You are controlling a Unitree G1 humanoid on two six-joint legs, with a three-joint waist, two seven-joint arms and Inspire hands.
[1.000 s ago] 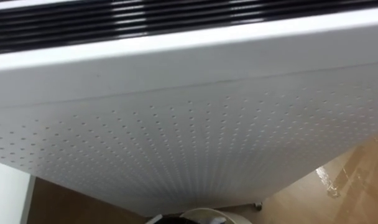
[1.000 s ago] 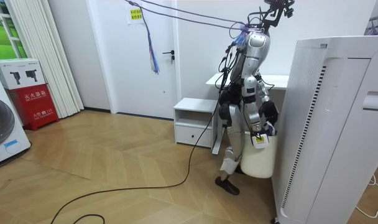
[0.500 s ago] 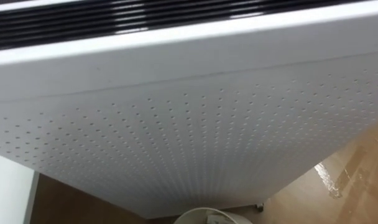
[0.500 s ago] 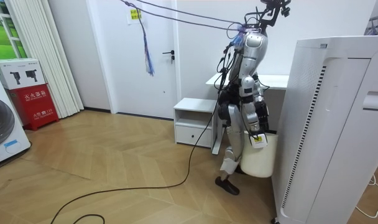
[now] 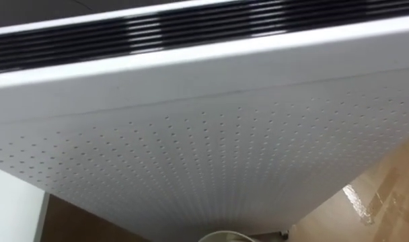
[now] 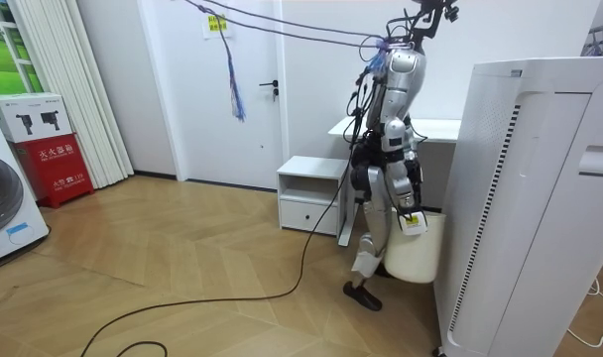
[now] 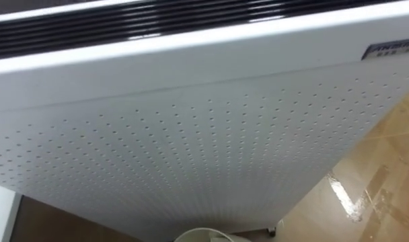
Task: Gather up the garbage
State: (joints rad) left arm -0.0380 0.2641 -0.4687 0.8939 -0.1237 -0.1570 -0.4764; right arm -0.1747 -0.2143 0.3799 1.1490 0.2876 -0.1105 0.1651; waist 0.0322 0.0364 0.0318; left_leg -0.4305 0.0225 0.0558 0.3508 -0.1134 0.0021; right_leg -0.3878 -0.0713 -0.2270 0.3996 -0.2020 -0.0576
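one right hand (image 6: 410,206) by white bin (image 6: 414,255), grasp unreadable; robot faces perforated white unit (image 5: 211,141).

Bin (image 6: 413,250): one item, white, plain-sided, tall, narrowing slightly toward a rounded base. Upright, mouth upward. Position in the room view: lower right of centre, low over the wood floor (image 6: 232,258); contact between base and floor cannot be told. In the left eye view a curved piece of the white rim (image 5: 225,235) shows at the bottom edge, just right of centre. Contents hidden. No lid seen on it.
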